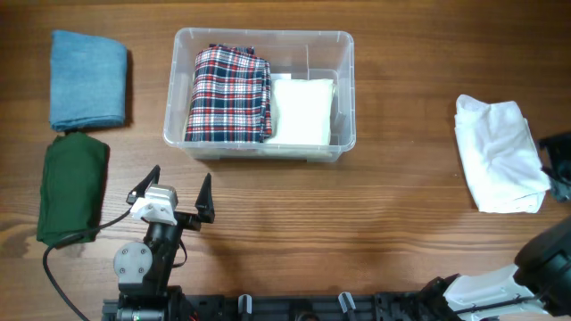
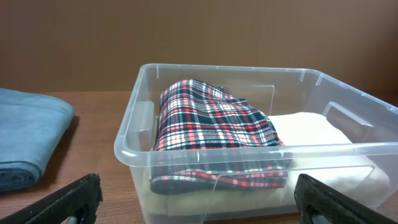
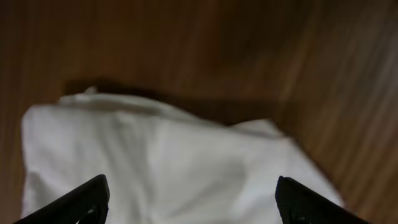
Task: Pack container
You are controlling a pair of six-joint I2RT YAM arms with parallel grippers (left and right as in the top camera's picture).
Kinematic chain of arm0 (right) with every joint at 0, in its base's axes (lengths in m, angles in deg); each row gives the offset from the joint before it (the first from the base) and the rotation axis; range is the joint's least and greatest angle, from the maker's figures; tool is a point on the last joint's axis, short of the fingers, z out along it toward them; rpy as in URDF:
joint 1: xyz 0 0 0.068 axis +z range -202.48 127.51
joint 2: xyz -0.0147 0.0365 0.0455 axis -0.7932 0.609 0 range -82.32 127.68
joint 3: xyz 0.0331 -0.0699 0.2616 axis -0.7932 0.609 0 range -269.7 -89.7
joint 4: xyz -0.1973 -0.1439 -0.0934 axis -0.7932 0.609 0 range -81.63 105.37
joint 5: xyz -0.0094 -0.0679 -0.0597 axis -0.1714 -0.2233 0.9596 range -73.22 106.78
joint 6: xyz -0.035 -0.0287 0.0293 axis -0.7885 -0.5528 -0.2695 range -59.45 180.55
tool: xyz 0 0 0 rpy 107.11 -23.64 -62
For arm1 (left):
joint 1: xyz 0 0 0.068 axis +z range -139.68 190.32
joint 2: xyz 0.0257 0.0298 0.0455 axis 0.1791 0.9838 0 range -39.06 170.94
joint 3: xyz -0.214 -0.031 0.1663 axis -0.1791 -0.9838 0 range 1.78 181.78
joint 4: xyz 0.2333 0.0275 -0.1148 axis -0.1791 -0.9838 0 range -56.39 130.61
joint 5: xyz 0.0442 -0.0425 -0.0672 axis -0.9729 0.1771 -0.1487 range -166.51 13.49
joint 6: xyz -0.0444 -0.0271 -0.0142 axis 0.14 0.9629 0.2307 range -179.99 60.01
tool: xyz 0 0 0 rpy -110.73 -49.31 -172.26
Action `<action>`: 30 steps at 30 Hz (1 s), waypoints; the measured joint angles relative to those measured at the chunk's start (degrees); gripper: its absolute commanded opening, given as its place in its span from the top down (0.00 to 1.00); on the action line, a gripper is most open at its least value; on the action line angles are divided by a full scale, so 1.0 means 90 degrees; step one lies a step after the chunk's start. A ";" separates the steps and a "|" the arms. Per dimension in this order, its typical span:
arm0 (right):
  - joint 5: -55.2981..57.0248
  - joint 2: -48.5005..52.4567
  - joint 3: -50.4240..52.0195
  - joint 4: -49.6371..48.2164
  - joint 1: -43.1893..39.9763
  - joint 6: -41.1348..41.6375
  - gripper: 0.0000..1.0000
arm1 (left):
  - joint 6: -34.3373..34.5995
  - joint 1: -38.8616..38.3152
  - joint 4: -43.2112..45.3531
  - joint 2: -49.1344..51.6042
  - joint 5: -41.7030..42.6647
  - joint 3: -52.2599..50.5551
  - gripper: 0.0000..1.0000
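Observation:
The clear plastic container (image 1: 260, 37) stands at the table's upper middle and holds a folded red plaid cloth (image 1: 229, 94) on the left and a folded white cloth (image 1: 302, 111) on the right. In the left wrist view the container (image 2: 134, 134) fills the frame with the plaid cloth (image 2: 211, 121) inside. My left gripper (image 1: 176, 197) is open and empty, in front of the container's near wall (image 2: 196, 202). My right gripper (image 3: 193, 199) is open just above a folded white cloth (image 3: 168, 162). That cloth lies at the table's right (image 1: 500, 156); the gripper is mostly off the overhead frame.
A folded blue cloth (image 1: 87, 78) lies at the far left, also in the left wrist view (image 2: 28, 134). A folded dark green cloth (image 1: 73, 189) lies below it, beside my left arm. The arm bases run along the table's front edge.

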 measured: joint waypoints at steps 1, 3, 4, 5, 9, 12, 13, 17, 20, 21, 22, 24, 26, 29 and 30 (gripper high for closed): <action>0.0029 0.0000 0.0000 0.0002 -0.0117 -0.0100 0.14 | 0.0000 0.0000 0.0000 0.0000 0.0000 0.0000 0.00; 0.0036 0.0000 0.0002 0.0002 -0.0238 -0.0257 0.14 | 0.0000 0.0000 0.0000 0.0000 -0.0002 0.0000 0.00; 0.0036 0.0000 0.0002 0.0010 -0.0284 -0.0350 0.14 | 0.0000 0.0000 0.0000 0.0000 -0.0002 0.0000 0.00; 0.0039 0.0000 0.0002 0.0046 -0.0308 -0.0425 0.14 | 0.0000 0.0000 0.0000 0.0000 0.0000 0.0000 0.00; 0.0056 0.0107 0.0002 0.0267 -0.0316 -0.0595 0.13 | 0.0000 0.0000 0.0000 0.0000 0.0000 0.0000 0.00; 0.0063 0.0158 0.0002 0.0321 -0.0338 -0.0636 0.13 | 0.0000 0.0000 0.0000 0.0000 0.0000 0.0000 0.00; 0.0102 0.0158 0.0002 0.0350 -0.0379 -0.0646 0.13 | 0.0000 0.0000 0.0000 0.0000 0.0000 0.0000 0.00; 0.0199 0.0182 0.0002 0.0432 -0.0665 -0.0685 0.13 | 0.0000 0.0000 0.0000 0.0000 0.0000 0.0000 0.00; 0.0223 0.0367 0.0002 0.0432 -0.0755 -0.0695 0.13 | 0.0000 0.0000 0.0000 0.0000 0.0000 0.0000 0.00; 0.0223 0.0447 0.0002 0.0435 -0.0755 -0.0695 0.13 | 0.0000 0.0000 0.0000 0.0000 0.0000 0.0000 0.00; 0.0219 0.0554 0.0002 0.0435 -0.0753 -0.0695 0.13 | 0.0000 0.0000 0.0000 0.0000 0.0000 0.0000 0.00; 0.0189 0.0748 0.0002 0.0427 -0.0755 -0.0695 0.12 | 0.0000 0.0000 0.0000 0.0000 0.0000 0.0000 0.00; 0.0070 0.0916 0.0002 0.0328 -0.0755 -0.0746 0.13 | 0.0000 0.0000 0.0000 0.0000 0.0000 0.0000 0.00; -0.0194 0.0971 -0.0010 0.0136 -0.0755 -0.0933 0.13 | 0.0000 0.0000 0.0000 0.0000 0.0000 0.0000 0.00; -0.0289 0.0979 -0.0010 0.0070 -0.0755 -0.0981 0.13 | 0.0000 0.0000 0.0000 0.0000 0.0000 0.0000 0.00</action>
